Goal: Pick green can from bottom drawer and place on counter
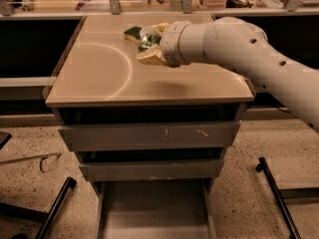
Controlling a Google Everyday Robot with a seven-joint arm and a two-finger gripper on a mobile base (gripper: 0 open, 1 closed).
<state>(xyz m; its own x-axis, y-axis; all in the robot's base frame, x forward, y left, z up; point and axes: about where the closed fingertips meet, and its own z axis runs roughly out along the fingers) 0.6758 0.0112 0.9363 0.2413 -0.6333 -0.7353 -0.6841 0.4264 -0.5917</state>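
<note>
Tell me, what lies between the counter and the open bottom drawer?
Two shut grey drawers, one above the other, as the camera view shows. The gripper holds the green can above the counter, near its back.

Near the far edge of the counter (pixel 99 78), the gripper (pixel 151 44) clasps the green can (pixel 147 41), which is mostly hidden inside its grip. The arm (pixel 239 49) covers part of the counter's right edge and is cut off at the picture's right side. The open bottom drawer (pixel 154 203) is cut off at the bottom, its front unseen.
</note>
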